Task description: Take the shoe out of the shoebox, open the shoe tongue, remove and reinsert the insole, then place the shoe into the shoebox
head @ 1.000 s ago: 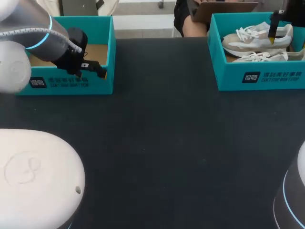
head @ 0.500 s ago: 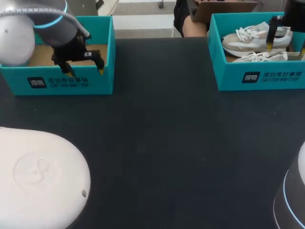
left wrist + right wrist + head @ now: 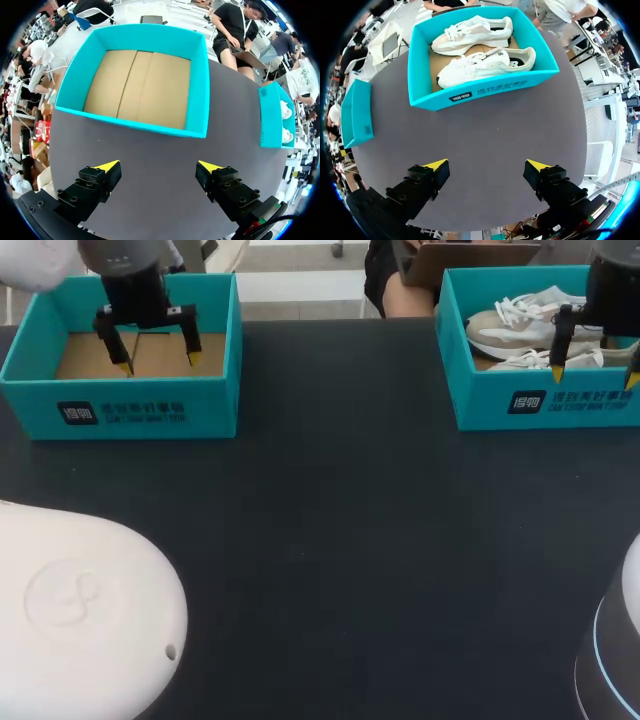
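Wide open, my right gripper [image 3: 594,375] holds its two yellow tips well apart and grips nothing. My left gripper [image 3: 159,362] is spread just as wide at the far left of the dark table [image 3: 340,520]. From the head camera the left one shows over a second teal box [image 3: 130,410], whose brown cardboard floor is bare. From the left wrist, that box lies ahead of the fingers rather than under them. The two boxes sit well apart at the table's far corners. On the right, the shoebox [image 3: 485,87] lies ahead of the open fingers and clear of them, with dark tabletop under the tips. Its front wall stands between the gripper and the shoes. Two pale sneakers lie side by side inside. The near shoe [image 3: 487,62] is just behind that wall and the far shoe [image 3: 472,31] is along the back. From the head camera the right tips show against the box's front wall, at the near shoe.
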You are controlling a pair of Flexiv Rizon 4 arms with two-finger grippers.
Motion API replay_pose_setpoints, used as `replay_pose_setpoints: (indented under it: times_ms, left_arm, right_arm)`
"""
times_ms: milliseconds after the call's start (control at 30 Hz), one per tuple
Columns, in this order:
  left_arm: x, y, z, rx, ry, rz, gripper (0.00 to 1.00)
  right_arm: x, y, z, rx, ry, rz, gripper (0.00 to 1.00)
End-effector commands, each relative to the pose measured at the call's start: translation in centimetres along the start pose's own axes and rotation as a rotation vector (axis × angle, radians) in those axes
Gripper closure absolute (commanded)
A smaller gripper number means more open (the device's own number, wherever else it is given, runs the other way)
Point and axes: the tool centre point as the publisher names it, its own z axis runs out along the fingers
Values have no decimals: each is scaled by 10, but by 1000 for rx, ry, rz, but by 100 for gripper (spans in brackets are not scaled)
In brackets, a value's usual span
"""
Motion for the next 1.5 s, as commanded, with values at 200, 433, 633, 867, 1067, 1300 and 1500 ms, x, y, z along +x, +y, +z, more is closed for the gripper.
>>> replay_pose_setpoints:
  times_ms: [200,433,633,867,1067,1300,1500]
  left_arm:
    - [-7,-9,9,-37,0,35,0]
    - [-13,-11,8,-54,-25,60,0]
    - [-17,-8,9,-70,-21,99,0]
    - [-22,-4,14,-69,-22,100,0]
    - [-27,-2,23,-66,-28,87,0]
    - [-30,0,23,-55,-47,65,0]
    - [-35,0,16,-61,-54,61,0]
  right_arm:
    - [-9,-46,8,-32,25,-57,0]
    - [-14,-56,13,-100,41,-118,0]
    - [-29,-46,22,-114,67,-133,0]
    - [-47,-15,31,-62,60,-208,0]
    - [-58,19,34,-27,48,-262,0]
    - [-66,43,36,-11,59,-263,0]
    - [-68,51,34,-2,72,-266,0]
